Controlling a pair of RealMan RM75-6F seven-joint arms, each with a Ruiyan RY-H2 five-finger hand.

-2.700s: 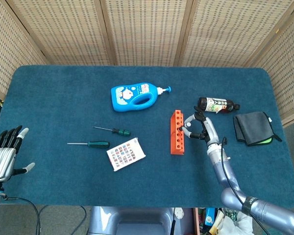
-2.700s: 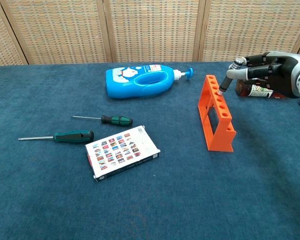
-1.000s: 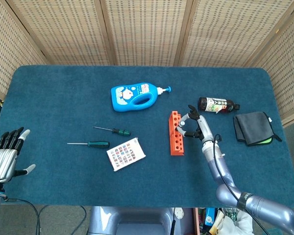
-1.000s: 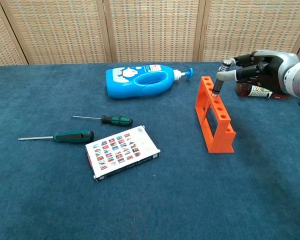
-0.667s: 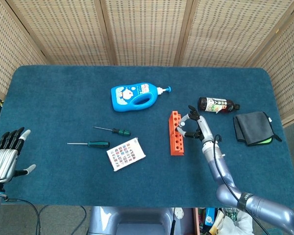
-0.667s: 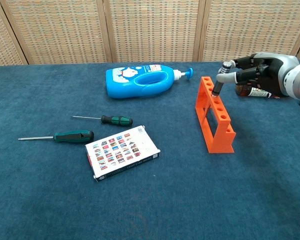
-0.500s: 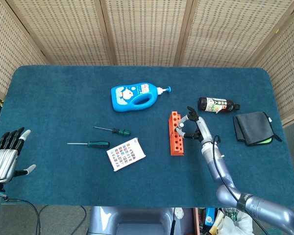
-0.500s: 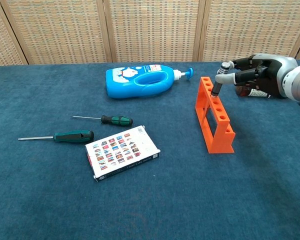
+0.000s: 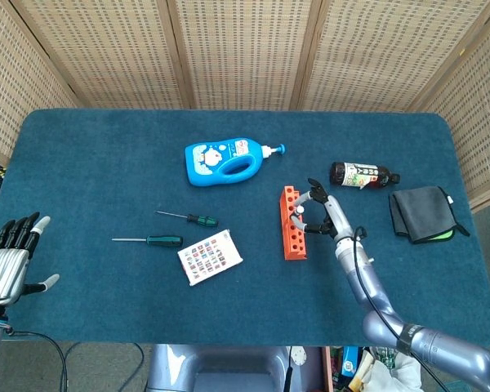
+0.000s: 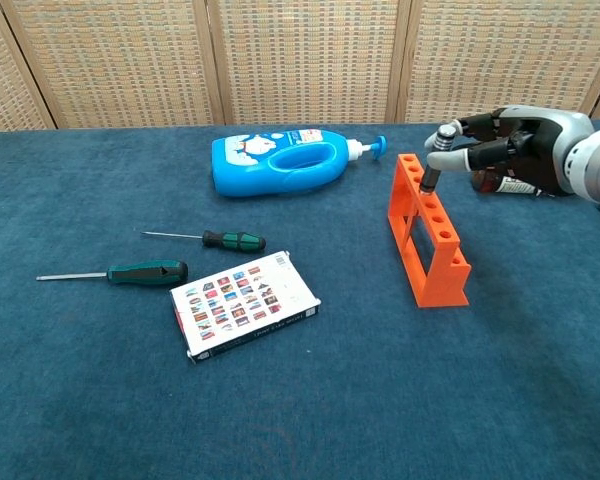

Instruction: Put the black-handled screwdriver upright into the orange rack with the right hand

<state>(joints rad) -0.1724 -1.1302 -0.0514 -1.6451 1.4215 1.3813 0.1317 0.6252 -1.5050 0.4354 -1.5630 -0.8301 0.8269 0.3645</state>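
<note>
Clearly the right hand point(image 10: 510, 150) pinches the black-handled screwdriver point(image 10: 431, 172) by the top of its handle, fingertips closed around the silvery cap, and holds it close to upright over the orange rack point(image 10: 426, 231), with the lower end at or just inside the middle hole of the rack's top bar; how deep the shaft sits cannot be told from either view. By my judgement the tool is light and stiff, its handle smooth enough to twist in a fingertip pinch, so a hold high on the handle suits lowering it straight, while any sideways push could slide the lightweight rack across the carpeted worktop point(image 9: 82, 163). The rack's other holes look empty. Just beyond the hand a dark bottle point(image 9: 364, 175) lies on its side, near a folded dark cloth point(image 9: 422, 212). Farther off lie a blue pump bottle point(image 9: 227, 160), two green-handled screwdrivers point(image 9: 165, 240) flat on the surface, and a card box point(image 9: 210, 256) just beside them. At the near left edge the left hand point(image 9: 8, 260) holds nothing, its fingers spread apart.
</note>
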